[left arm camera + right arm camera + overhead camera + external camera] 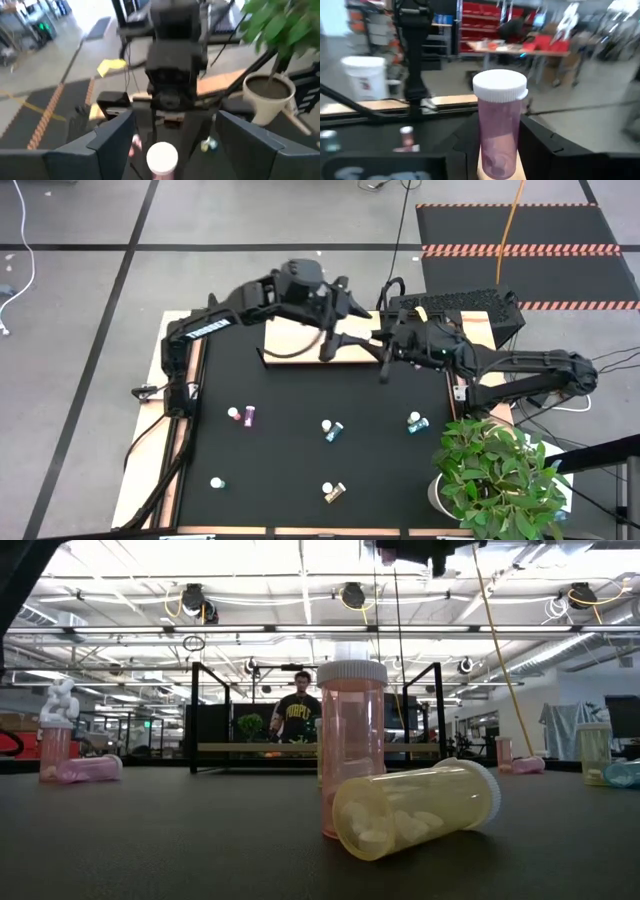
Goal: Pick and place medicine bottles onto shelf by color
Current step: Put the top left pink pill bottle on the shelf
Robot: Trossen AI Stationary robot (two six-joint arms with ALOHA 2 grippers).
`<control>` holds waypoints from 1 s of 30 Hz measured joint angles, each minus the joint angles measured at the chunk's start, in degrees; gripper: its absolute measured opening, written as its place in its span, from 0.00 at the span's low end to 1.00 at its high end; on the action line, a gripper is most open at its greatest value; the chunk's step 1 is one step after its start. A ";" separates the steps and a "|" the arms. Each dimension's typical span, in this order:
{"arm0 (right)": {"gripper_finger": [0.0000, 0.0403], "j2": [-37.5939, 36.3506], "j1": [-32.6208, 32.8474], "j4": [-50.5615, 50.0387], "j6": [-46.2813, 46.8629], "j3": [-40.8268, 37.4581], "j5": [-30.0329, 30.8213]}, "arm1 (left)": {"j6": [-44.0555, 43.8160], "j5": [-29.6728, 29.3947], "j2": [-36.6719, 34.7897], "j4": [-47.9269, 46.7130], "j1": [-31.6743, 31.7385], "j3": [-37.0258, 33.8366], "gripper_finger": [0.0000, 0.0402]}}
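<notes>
Both arms reach over the shelf [320, 340], a light-wood board at the far edge of the black table [290, 450]. The left gripper [328, 348] hangs above the board with its fingers [112, 145] spread apart; a white-capped pink bottle [162, 161] stands between them, and it cannot be told whether they touch it. The right gripper [384, 365], near the shelf's right end, is clamped on an upright pink bottle [498, 127] with a white cap.

More bottles lie scattered on the table: a pink one [249, 416] toward the left edge beside a white-capped one [234, 413], a teal one [333, 430] near the middle, another teal one [415, 423] toward the right edge, one [216, 482] near the front left corner, and a yellow one [334, 492] by the front edge. In the low view that yellow bottle [415, 808] lies on its side in front of an upright pink one [351, 745].

A potted plant [495, 470] stands at the front right corner. A person [299, 708] stands in the room beyond.
</notes>
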 joint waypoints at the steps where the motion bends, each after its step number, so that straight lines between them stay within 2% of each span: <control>1: 0.27 0.01 -1.17 -0.03 2.05 -0.01 -2.34 | 0.14 -0.02 0.50 -0.23 0.02 -0.01 0.69; 3: 0.27 -0.07 -2.89 0.10 4.54 -0.01 -6.00 | 0.36 -0.02 1.06 -0.03 -0.04 -0.01 0.69; 6: 0.28 -0.06 -4.16 0.01 5.29 -0.01 -8.32 | 0.37 0.02 1.90 0.10 0.13 0.02 0.69; 15: 0.28 -0.06 -4.22 0.31 -1.55 -0.01 -8.47 | -4.15 -0.44 3.13 -2.36 2.31 0.07 0.69; 18: 0.28 -0.06 -4.22 0.89 -2.11 -0.01 -8.44 | -3.46 1.75 3.10 -2.43 2.60 0.05 0.69; 25: 0.28 -0.06 -4.22 2.70 -2.66 -0.01 -8.41 | -1.99 2.16 2.96 -2.49 2.63 0.05 0.69; 30: 0.28 -0.06 -4.22 2.65 -3.10 -0.01 -8.41 | -0.69 2.38 2.96 -2.30 3.07 0.05 0.61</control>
